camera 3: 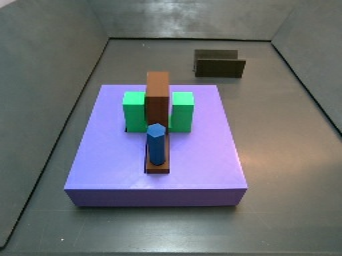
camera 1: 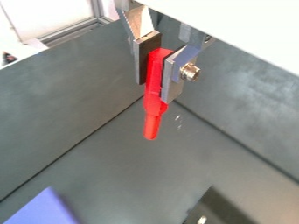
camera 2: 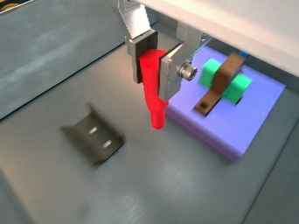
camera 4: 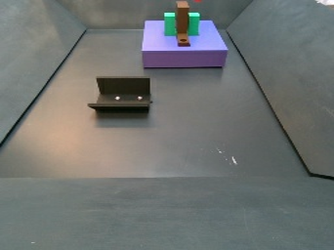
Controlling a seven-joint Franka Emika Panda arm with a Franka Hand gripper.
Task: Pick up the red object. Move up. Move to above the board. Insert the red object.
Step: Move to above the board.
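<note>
My gripper shows only in the wrist views and is shut on the red object, a thin red peg that hangs point-down from the pads, clear of the grey floor. In a wrist view the gripper holds the peg beside the purple slab, short of the board. The board is a brown upright block with a low strip on the slab, and a blue peg stands in the strip. The board also shows far back in a side view. Neither side view shows the gripper, but one shows the tip of the red peg.
The purple slab carries green blocks on either side of the board. The dark fixture stands on the floor away from the slab and shows in a wrist view. Grey walls ring the floor.
</note>
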